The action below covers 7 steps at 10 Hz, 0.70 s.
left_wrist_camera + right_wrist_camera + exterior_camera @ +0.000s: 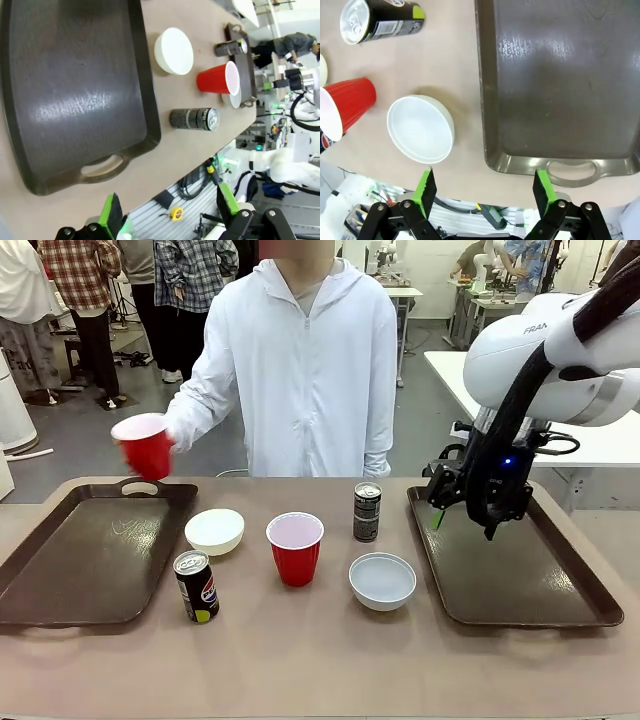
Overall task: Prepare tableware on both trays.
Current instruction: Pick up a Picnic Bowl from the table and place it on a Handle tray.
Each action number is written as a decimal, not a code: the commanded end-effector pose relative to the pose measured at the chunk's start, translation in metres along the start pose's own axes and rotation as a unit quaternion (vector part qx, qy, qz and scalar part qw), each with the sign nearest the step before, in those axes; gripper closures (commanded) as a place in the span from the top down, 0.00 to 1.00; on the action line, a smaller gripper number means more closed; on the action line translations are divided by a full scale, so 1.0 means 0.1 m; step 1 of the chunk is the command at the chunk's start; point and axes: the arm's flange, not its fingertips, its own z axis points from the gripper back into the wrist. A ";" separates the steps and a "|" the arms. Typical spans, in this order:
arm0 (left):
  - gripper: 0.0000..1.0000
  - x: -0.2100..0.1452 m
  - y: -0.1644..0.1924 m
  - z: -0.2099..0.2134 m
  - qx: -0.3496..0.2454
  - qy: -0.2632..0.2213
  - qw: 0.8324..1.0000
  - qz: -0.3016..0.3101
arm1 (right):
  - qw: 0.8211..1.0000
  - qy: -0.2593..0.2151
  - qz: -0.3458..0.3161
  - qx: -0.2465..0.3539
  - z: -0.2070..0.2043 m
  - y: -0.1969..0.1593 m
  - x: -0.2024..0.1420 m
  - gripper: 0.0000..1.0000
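My right gripper (463, 522) hangs spread and empty over the right tray (530, 580)'s far left corner; my left gripper (167, 204) gapes too. The white bowl (382, 580) sits beside that tray's left rim. Reaching carelessly, I could topple the slim can (367, 512) behind it.

two bowls (214, 531) (382, 580), two cans (196, 586) (367, 512) and a cup (295, 548) stand between the trays (90, 560) (520, 580).

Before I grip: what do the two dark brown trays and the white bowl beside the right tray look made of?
Dark brown rectangular trays: probably hard plastic, glossy, judging by broad glare and moulded cut-out handles. Small round white bowl: smooth, faintly shiny, thin rim; plastic likely, ceramic possible.
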 end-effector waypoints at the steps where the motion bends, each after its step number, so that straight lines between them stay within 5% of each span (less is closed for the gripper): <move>1: 1.00 0.00 0.00 0.01 -0.006 -0.003 1.000 0.002 | 1.000 0.000 -0.006 0.009 0.02 -0.10 0.04 1.00; 3: 1.00 0.00 0.00 0.01 -0.006 -0.003 1.000 0.002 | 1.000 -0.001 -0.007 0.003 0.02 -0.07 0.02 1.00; 5: 1.00 0.00 0.00 0.01 -0.006 -0.003 1.000 0.002 | 0.997 -0.074 -0.011 -0.036 -0.16 0.22 -0.12 1.00; 7: 1.00 0.00 0.00 0.01 -0.006 -0.003 1.000 0.002 | 0.994 -0.092 -0.008 -0.052 -0.40 0.45 -0.13 1.00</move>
